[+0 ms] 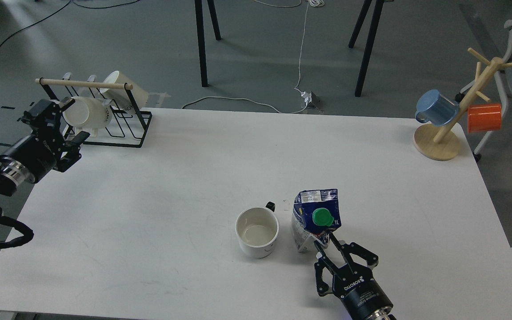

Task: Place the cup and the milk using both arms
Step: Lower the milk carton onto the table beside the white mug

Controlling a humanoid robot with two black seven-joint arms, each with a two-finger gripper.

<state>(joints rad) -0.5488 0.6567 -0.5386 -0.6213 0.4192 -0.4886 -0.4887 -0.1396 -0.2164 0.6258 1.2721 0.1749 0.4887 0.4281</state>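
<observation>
White table (149, 213): cup (257, 232) and milk carton (316, 220) upright just beside each other near front edge, right hand (332, 250) spread right at carton base, left hand (71, 144) open by the mug rack; dented carton likely tips if clipped.

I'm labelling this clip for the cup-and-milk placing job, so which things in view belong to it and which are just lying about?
In the job:
cream-white mug
milk carton
right gripper
left gripper

Lying about:
black wire rack with white mugs
wooden mug tree
blue cup
orange cup
</observation>
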